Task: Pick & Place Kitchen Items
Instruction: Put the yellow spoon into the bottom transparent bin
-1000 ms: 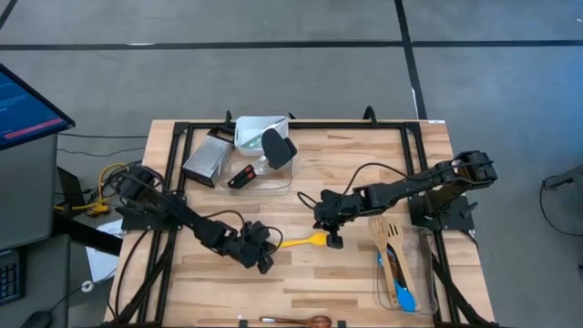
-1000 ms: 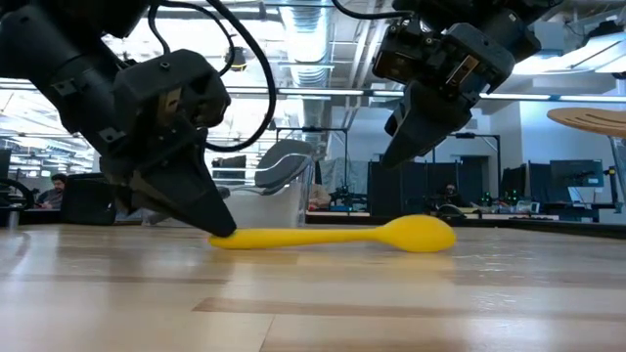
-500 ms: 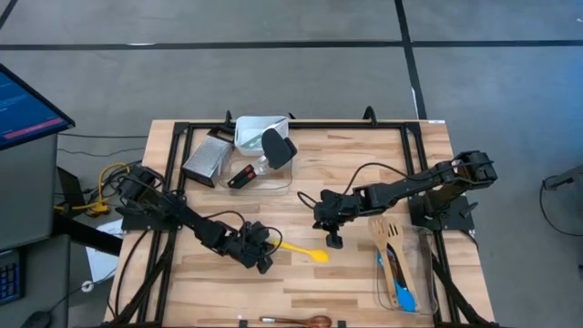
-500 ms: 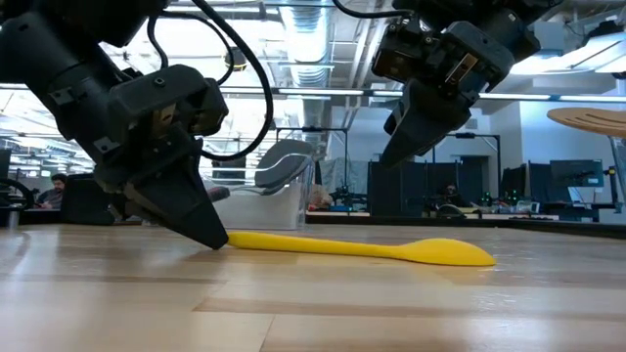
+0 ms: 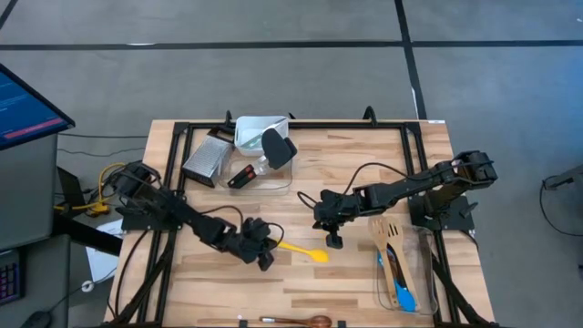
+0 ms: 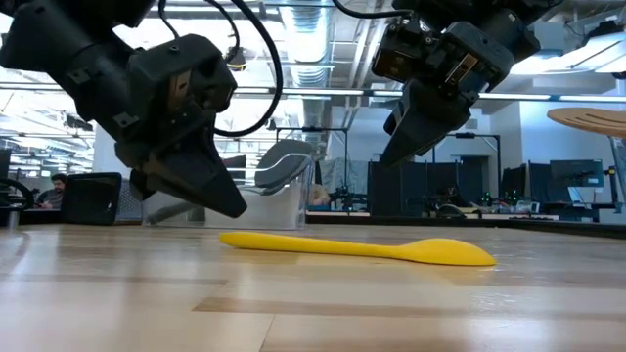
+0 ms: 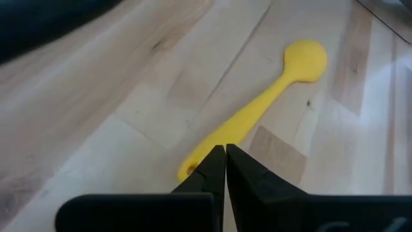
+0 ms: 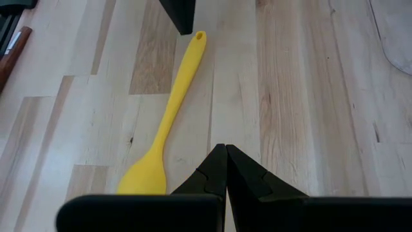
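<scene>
A yellow silicone spoon (image 5: 302, 250) lies flat on the wooden table near its middle, bowl toward the right; it also shows in the low view (image 6: 362, 248). My left gripper (image 6: 238, 208) is shut and hangs just above the spoon's handle end (image 7: 188, 170), clear of it. My right gripper (image 5: 334, 242) is shut and empty, above the table just beyond the spoon's bowl (image 8: 143, 177), and stands higher in the low view (image 6: 391, 156).
A clear tub (image 5: 258, 128) at the far side holds a black spatula (image 5: 276, 146) and a black-and-red-handled utensil (image 5: 241, 176); a metal grater (image 5: 204, 159) lies beside it. A tub at the right (image 5: 428, 273) holds a wooden turner (image 5: 386, 239) and a blue spoon (image 5: 404, 293). A wooden spoon (image 5: 296, 320) lies at the near edge.
My left gripper, shut with its tips at the yellow spoon's handle end, turned the spoon on the table: the bowl swung toward the near edge while the handle end stayed about in place. Then the gripper rose clear of the spoon. My right gripper kept still.
</scene>
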